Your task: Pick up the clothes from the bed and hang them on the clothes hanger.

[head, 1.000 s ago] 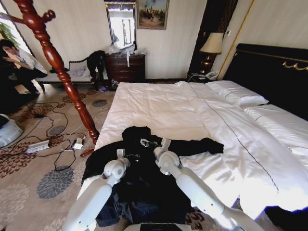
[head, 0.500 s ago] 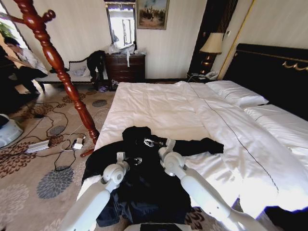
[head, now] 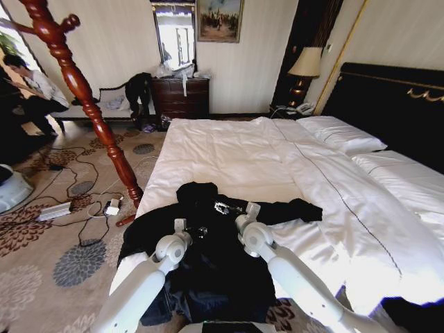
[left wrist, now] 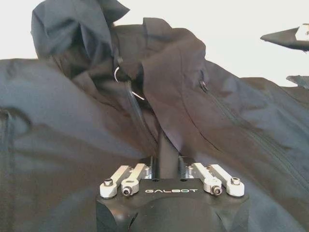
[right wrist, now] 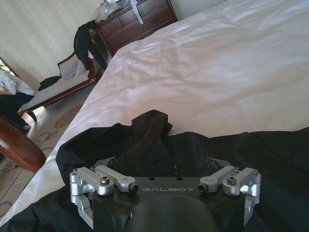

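**Both grippers over the black garment at the foot of the bed**

The clothes point(head: 208, 257) lie spread flat on the near end of the bed point(head: 236, 152), on the white duvet, collar end toward the far side of the bed and one sleeve stretched out toward the robot's right. The lower hem hangs over the bed's near edge. In the left wrist view the clothes point(left wrist: 145, 96) show a crumpled hood and an open front with a zip line and a small metal ring.

The left gripper point(head: 198, 231) is low over the garment's left chest area; its jaws are drawn close together, and a fold of cloth rises between them, though an actual pinch cannot be confirmed. The right gripper point(head: 225, 207) is just below the collar; its linkages are swung wide in the right wrist view, jaws spread, with the clothes point(right wrist: 159, 140) beneath and nothing held.

The clothes hanger point(head: 83, 97) stands on the patterned carpet point(head: 48, 236) to the robot's left, well apart from the garment, leaning in the picture.
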You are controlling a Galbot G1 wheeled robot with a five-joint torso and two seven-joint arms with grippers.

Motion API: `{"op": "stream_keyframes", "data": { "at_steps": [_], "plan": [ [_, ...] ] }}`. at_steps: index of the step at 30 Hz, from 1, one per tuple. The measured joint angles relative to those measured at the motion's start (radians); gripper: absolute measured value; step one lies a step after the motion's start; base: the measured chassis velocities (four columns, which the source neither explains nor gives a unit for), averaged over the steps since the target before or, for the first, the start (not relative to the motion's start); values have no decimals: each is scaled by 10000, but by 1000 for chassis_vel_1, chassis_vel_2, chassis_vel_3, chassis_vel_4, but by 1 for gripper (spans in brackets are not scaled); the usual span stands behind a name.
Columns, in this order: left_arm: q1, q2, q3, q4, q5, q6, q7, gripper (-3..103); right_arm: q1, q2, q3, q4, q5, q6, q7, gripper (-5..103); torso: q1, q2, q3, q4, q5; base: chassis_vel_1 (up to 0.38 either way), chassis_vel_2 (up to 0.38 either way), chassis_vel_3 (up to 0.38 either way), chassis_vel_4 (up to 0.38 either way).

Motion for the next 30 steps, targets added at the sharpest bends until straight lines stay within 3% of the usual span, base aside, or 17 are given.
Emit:
{"op": "stream_keyframes", "data": {
  "at_steps": [3, 10, 18, 28, 30],
  "plan": [
    [-187, 232, 66, -64, -110, 63, 10, 24, -31, 40, 23, 0, -81, 5, -18, 100, 1, 0, 0, -1, -1, 0, 0, 0, 0],
    [-437, 998, 271, -331, -15, 246, 288, 24, -133, 75, 75, -4, -265, 12, -87, 100, 0, 0, 0, 3, -1, 0, 0, 0, 0],
    [-1556, 1530, 1369, 388, 1673, -53, 1590, 24, -312, 296, 99, -73, -611, 38, -183, 100, 1, 0, 0, 4, 0, 0, 0, 0, 0],
    [-2871, 1939, 2789, 1168, 2191, -803, 3142, 24, -662, 307, 390, 119, -815, 42, -209, 100, 0, 0, 0, 2, 0, 0, 0, 0, 0],
    [-3042, 2038, 2921, 1386, 2218, -1010, 3790, 24, -747, 215, 441, 186, -886, 42, -225, 100, 0, -1, 1, 0, 1, 0, 0, 0, 0]
  ]
}}
